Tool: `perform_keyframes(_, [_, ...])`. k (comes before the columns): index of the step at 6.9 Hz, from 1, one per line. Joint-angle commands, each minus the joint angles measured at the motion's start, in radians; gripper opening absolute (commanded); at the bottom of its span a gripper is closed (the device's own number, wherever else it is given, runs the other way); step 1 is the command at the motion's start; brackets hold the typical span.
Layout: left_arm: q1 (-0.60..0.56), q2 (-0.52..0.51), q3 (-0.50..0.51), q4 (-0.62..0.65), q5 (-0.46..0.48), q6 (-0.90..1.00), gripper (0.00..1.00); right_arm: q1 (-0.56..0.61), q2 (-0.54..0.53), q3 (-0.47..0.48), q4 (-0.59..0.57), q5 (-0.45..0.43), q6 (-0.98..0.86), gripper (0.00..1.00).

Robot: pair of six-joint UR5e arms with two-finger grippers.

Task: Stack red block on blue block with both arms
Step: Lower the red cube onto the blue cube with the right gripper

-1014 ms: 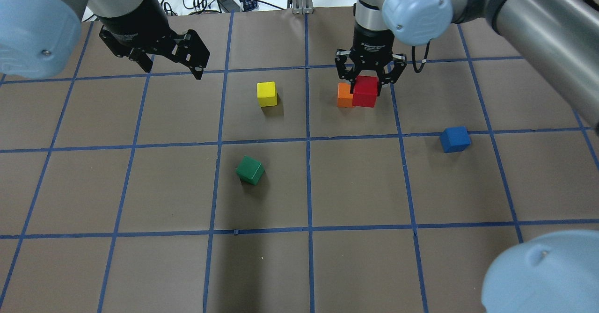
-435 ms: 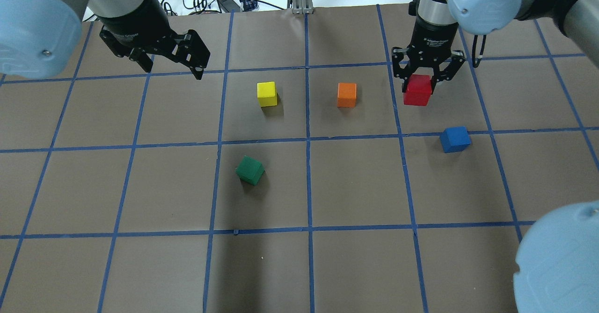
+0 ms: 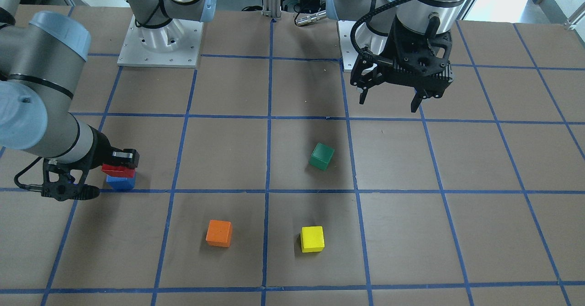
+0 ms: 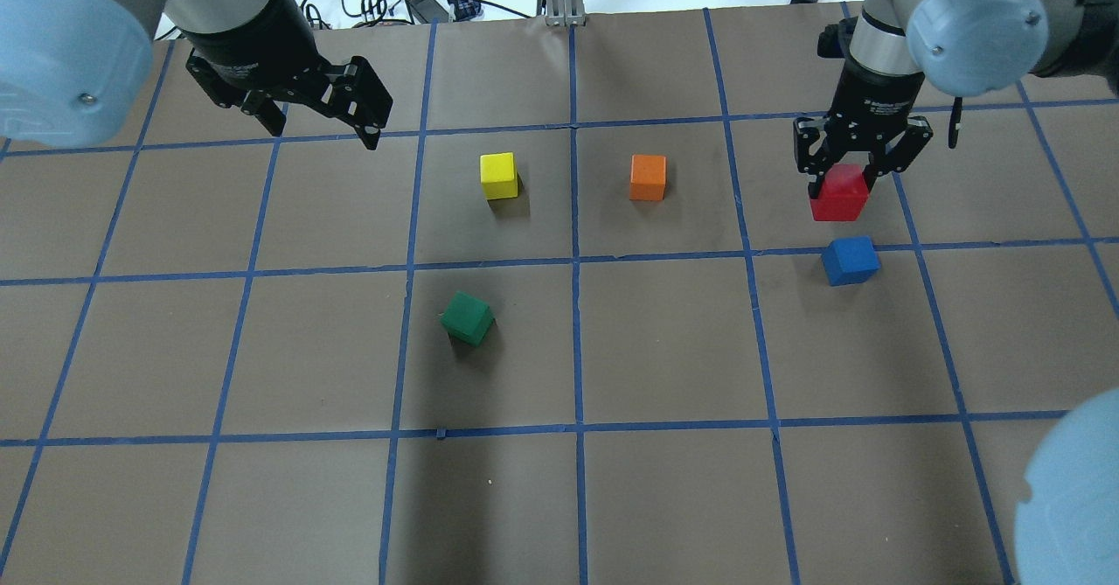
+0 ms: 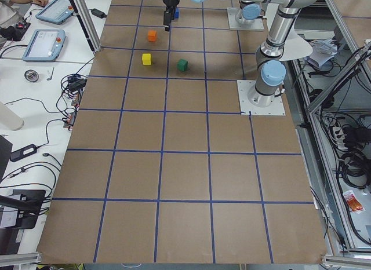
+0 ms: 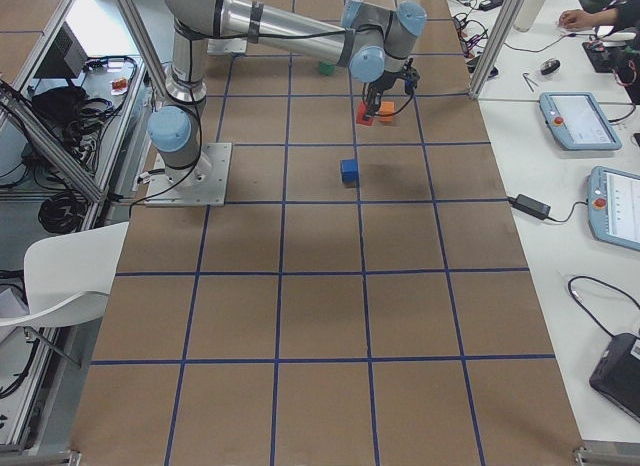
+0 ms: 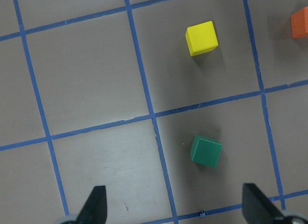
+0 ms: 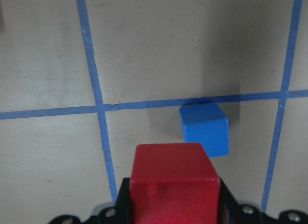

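My right gripper [image 4: 841, 184] is shut on the red block [image 4: 839, 193] and holds it above the table. The blue block [image 4: 850, 260] rests on the table just on the robot's side of the red block, apart from it. In the right wrist view the red block [image 8: 173, 178] sits between the jaws, with the blue block [image 8: 204, 128] just ahead of it. In the front-facing view the red block [image 3: 118, 170] hangs close over the blue block [image 3: 120, 182]. My left gripper [image 4: 323, 126] is open and empty above the far left of the table, right of centre in the front-facing view [image 3: 388, 104].
A yellow cube [image 4: 498, 174] and an orange cube [image 4: 648, 177] lie in the far middle squares. A green cube [image 4: 467, 317] lies turned, nearer the centre. Blue tape lines grid the brown table. Cables lie beyond the far edge.
My right gripper has carried the red block to the right, from beside the orange cube to just beyond the blue block. The left arm has not moved.
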Motion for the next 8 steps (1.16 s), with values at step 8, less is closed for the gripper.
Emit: perform_keyframes(8, [-0.001, 0.0, -0.001, 0.001, -0.003, -0.003, 1.0, -0.068, -0.033, 0.216, -0.303, -0.008, -0.222, 0.0])
